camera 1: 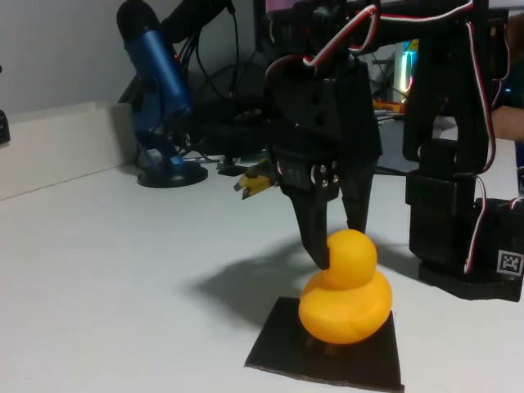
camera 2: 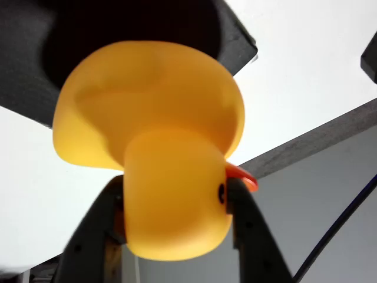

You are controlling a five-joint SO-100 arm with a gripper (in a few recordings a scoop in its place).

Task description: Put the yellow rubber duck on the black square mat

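The yellow rubber duck (camera 1: 345, 301) stands upright over the black square mat (camera 1: 278, 348) at the front of the white table; I cannot tell whether its base touches the mat. My black gripper (camera 1: 340, 246) comes down from above, and its fingers (camera 1: 315, 233) hold the duck's head from both sides. In the wrist view the duck (camera 2: 159, 147) is seen close up. Its head sits between my two dark fingers (camera 2: 88, 242), and its orange beak (camera 2: 241, 177) points right. The mat (camera 2: 29, 59) lies behind the body.
A blue microphone (camera 1: 155, 82) on a round base stands at the back left among cables. The arm's black base (camera 1: 458, 213) with a tag marker (camera 1: 509, 264) stands to the right of the mat. A low pale ledge (camera 1: 57, 143) borders the table's left.
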